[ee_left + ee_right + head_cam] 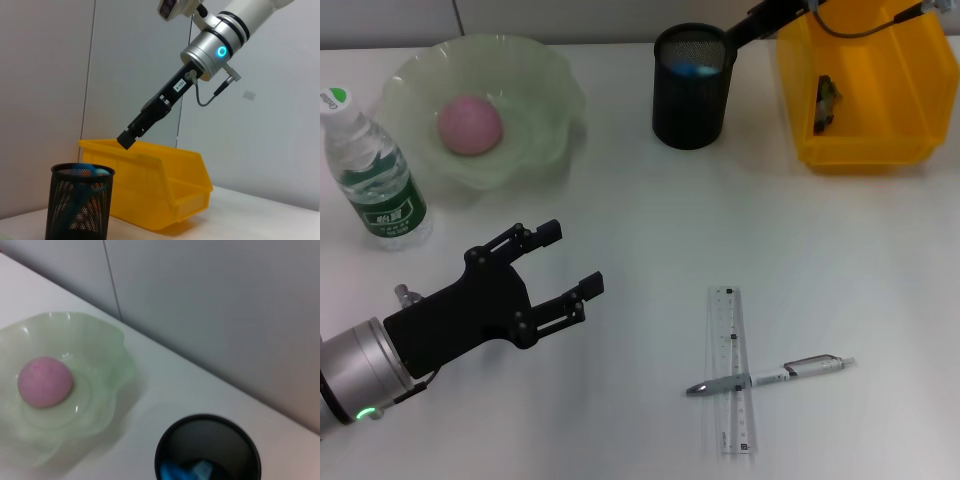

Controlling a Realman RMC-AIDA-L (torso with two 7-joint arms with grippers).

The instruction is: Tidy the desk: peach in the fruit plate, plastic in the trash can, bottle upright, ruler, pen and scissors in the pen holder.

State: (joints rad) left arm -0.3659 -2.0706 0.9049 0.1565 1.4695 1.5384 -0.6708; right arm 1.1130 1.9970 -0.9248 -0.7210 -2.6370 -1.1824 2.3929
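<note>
The right gripper [126, 140], fingers' state unclear, is hovering above the pen holder [690, 87]; ruler [733, 371] and pen [770, 377] await the left gripper [570, 262], fingers released.

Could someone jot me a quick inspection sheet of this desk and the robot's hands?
Surface: white desk.
Job's things: peach in green plate; bottle upright; pen lying across ruler; blue-handled item in black mesh holder; something dark in yellow bin.
Clutter: nothing seen.
Grippers: left gripper open above desk; right gripper over the holder.
Cables: on right arm.
Surroundings: grey wall.
</note>
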